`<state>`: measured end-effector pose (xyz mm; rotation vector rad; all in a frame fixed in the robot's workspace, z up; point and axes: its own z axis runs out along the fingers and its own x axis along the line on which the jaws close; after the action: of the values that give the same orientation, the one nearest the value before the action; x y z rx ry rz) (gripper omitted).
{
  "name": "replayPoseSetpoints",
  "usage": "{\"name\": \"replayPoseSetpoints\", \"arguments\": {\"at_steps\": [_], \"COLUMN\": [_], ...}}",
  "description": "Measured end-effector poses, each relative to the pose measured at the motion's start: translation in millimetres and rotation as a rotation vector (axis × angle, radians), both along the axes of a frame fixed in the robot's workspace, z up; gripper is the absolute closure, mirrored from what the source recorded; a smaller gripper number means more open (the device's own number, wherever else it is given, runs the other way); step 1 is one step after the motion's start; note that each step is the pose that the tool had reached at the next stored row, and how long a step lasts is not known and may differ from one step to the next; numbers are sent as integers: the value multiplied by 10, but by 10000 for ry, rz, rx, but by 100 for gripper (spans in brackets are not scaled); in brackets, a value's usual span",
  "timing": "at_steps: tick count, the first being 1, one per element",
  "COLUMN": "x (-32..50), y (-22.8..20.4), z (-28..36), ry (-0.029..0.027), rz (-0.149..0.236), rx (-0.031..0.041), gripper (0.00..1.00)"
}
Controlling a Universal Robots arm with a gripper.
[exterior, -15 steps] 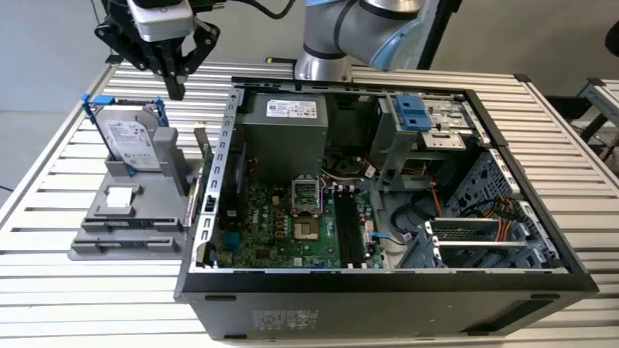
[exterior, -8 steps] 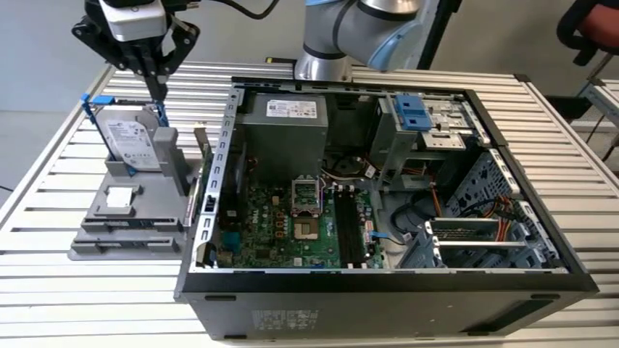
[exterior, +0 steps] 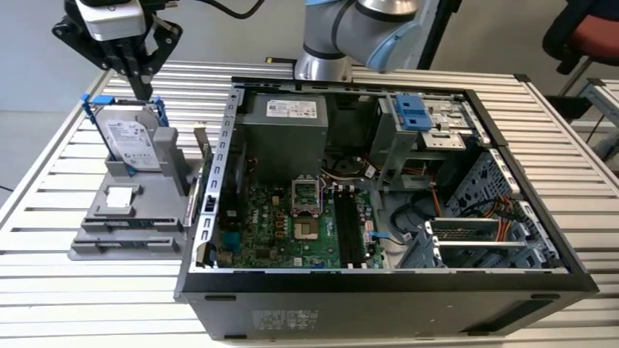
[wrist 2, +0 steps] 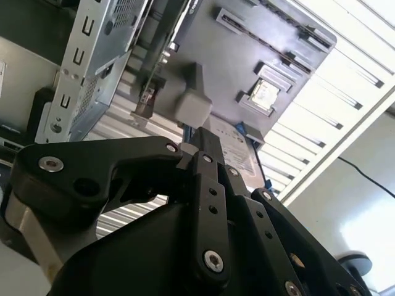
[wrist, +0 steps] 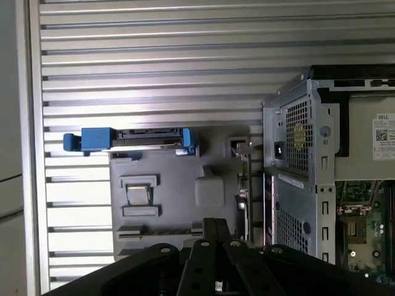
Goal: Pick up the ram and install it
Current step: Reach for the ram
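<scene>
At the rack [exterior: 130, 221]: 1 ram [exterior: 202, 145], 1 HDD [exterior: 130, 141]; 1 tool [exterior: 145, 91] above.

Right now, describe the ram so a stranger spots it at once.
Beside the open computer case, on the exterior view's left, sits a grey holder. The ram is the thin strip standing on edge along the holder's front edge, unlike the boxy blue-framed hard drive.

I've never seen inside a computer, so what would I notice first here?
The open black metal computer case in the middle, with its green circuit board showing inside. On the exterior view's left, a silver boxy hard drive in a blue frame stands in a grey holder, with the black gripper just above it.
</scene>
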<state>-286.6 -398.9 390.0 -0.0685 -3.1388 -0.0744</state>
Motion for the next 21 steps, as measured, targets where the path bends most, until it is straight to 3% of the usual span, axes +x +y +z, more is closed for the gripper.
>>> {"name": "replayPoseSetpoints", "arguments": {"at_steps": [9, 21], "x": [-201, -730], "y": [0, 0], "z": [-4, -4], "ry": [8, 19], "rz": [208, 214], "rx": [0, 12], "gripper": [100, 100]}}
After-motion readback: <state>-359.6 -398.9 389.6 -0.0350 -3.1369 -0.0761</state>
